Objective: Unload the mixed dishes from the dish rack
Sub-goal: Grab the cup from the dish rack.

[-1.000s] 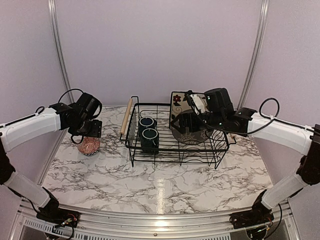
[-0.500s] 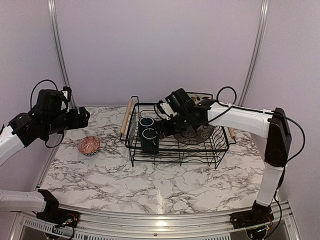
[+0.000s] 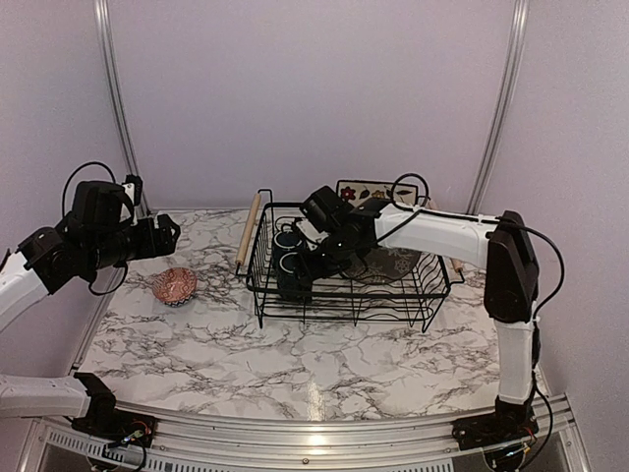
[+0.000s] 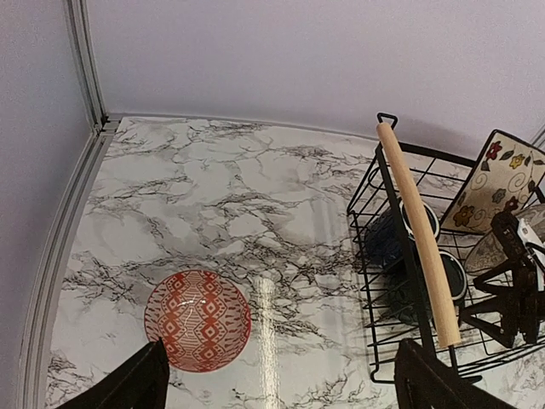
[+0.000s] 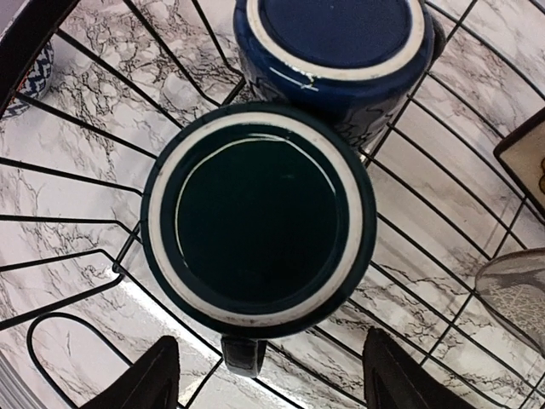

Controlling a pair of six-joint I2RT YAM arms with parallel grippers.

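Reddish inside, the small bowl (image 4: 197,320) sits out on the table (image 3: 295,364), left of the dish rack (image 3: 248,232). The near mug (image 5: 260,217), far mug (image 5: 336,38), grey plate (image 3: 393,264) and square plate (image 4: 498,179) are in the rack — most work is left. The right gripper (image 5: 272,375) hangs over the near mug, fingers spread either side; the left gripper (image 4: 281,383) hovers spread and empty above the bowl.

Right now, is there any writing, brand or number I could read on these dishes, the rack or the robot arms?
No readable words, numbers or brand marks appear in any view.
The square cream floral plate shows only painted flowers and swirls.
The small bowl, reddish inside, shows only a geometric pattern.
The dark teal mug, the blue mug and the black wire dish rack bear no lettering.
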